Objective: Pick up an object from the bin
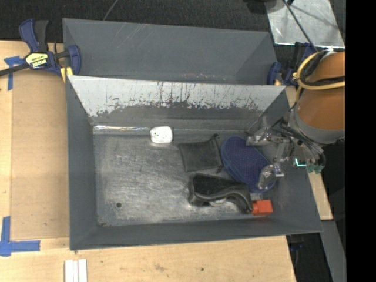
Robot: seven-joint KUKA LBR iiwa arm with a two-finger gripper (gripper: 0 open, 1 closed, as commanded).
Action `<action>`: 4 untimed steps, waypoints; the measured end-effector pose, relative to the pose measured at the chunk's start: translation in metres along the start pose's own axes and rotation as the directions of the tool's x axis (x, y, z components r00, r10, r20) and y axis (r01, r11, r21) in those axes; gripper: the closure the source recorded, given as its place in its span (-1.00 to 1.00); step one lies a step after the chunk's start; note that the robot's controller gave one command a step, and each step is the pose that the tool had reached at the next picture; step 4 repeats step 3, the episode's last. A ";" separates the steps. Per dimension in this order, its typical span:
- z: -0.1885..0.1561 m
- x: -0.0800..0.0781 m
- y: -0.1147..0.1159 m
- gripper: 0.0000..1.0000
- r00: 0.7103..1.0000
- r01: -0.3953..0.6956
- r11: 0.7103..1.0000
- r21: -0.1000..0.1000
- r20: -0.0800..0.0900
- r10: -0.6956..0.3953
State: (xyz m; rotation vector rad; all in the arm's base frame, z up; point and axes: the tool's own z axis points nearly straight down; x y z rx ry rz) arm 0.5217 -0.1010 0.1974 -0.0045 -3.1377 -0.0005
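Observation:
My gripper (pixel 264 157) hangs at the bin's right side, open, with one fingertip (pixel 257 138) towards the back and the other (pixel 268 175) towards the front. Its fingers stand by the right edge of a dark blue oval pad (pixel 239 159) lying on the bin floor. I cannot tell whether they touch it. Just in front lies a black curved strap-like thing (pixel 216 191) with a small orange-red block (pixel 262 207) at its right end. Left of the blue pad lies a dark grey square piece (pixel 198 154).
A small white rounded thing (pixel 161 135) rests near the back wall, left of centre. The arm with its orange cover comes in over the right rim. The bin's sloped walls rise close behind and to the right of the gripper.

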 end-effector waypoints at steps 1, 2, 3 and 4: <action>0.111 -0.085 0.008 -1.00 1.000 -0.014 1.000 0.000 0.004 0.014; 0.105 -0.086 0.009 1.00 1.000 -0.014 1.000 0.000 0.010 0.014; -0.007 -0.084 0.006 1.00 0.983 0.186 0.983 0.005 0.015 -0.186; -0.007 -0.084 0.006 1.00 0.983 0.186 0.983 0.005 0.015 -0.186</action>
